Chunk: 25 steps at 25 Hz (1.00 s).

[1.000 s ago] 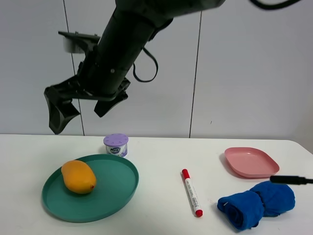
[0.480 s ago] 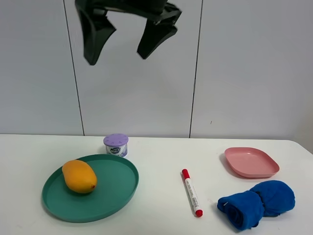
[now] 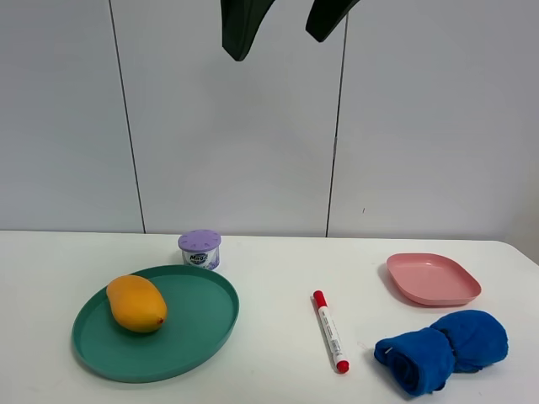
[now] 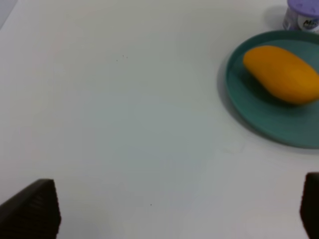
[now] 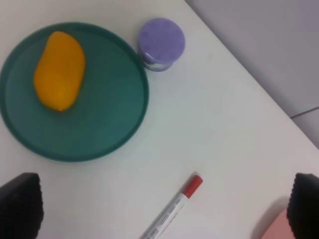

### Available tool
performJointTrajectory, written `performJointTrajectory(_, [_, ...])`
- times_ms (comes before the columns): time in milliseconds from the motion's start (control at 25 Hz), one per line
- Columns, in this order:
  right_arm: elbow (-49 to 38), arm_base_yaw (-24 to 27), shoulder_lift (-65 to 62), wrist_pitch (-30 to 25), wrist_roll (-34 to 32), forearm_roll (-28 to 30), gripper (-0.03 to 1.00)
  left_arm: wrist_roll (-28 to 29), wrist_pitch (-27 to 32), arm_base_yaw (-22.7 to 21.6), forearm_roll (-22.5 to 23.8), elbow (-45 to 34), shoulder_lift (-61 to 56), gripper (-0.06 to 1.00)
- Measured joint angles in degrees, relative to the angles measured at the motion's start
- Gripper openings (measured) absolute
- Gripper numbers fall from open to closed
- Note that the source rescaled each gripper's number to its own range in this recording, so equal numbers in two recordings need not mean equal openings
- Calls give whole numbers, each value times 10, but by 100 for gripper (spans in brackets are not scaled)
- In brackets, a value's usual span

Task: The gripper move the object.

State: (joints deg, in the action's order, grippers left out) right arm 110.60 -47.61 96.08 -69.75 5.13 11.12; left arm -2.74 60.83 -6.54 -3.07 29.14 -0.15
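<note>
Hanging high above the counter [image 3: 278, 278], the right gripper [image 3: 284, 21] has its jaws spread wide and they hold nothing. Only its two dark tips show at the top edge of the exterior view, above the space just beside the green plate [image 3: 202, 337]. The left gripper [image 4: 169, 211] also has its jaws spread and empty. It is over bare counter beside the green plate and does not appear in the exterior view.

The mango [image 3: 136, 304] lies on its side on the green plate, on the half far from the marker [image 3: 330, 330], and no jaws touch it. A purple jar [image 3: 200, 249] stands just behind the green plate. The pink plate [image 3: 434, 278] and the blue cloth [image 3: 442, 349] are well apart from the green plate, beyond the marker.

As I judge it, no carrying is in hand now. Either the mango is already set down on the green plate and the work is finished, or the grasp is not yet begun. The pictures do not decide this. If it is not begun, everything is left: to come down, close on the mango, lift, carry and release.
</note>
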Motion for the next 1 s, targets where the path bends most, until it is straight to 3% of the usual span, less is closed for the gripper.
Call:
performJointTrajectory(240, [-49,0,-46,1,32,-1,100,0,0,0,0,0,0,100])
performJointTrajectory(440, [-196,0,-144,6,58,-16,100,0,0,0,0,0,0,100])
performJointTrajectory(680, [-393,0,-297,68,75,-44,100,0,0,0,0,0,0,100])
performJointTrajectory(1000, [-566,0,-457,83,70,-61,100,0,0,0,0,0,0,100])
